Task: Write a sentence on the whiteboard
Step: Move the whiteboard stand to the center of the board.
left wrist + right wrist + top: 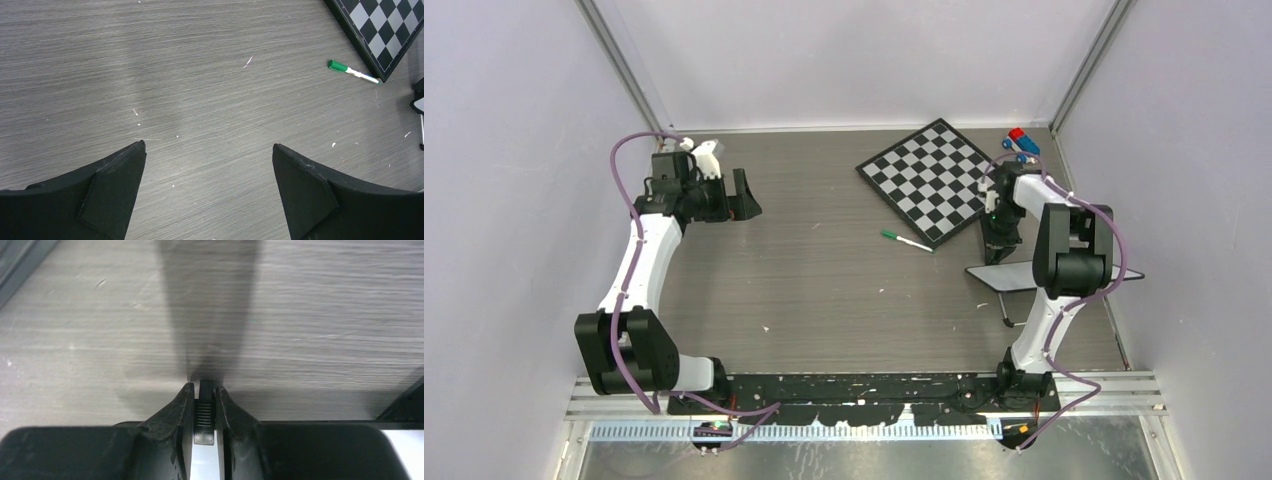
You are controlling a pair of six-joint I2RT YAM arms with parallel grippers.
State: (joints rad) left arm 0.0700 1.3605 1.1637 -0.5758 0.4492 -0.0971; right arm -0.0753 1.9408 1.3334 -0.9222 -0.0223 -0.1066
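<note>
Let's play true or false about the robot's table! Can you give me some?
1. The green marker lies on the table beside the chessboard. True.
2. The left gripper is holding the marker. False: it is wide open, empty, and far from the marker.
3. The right gripper is pinched shut at the whiteboard edge. True.
4. Chess pieces stand on the chessboard. False: its squares are bare.
</note>
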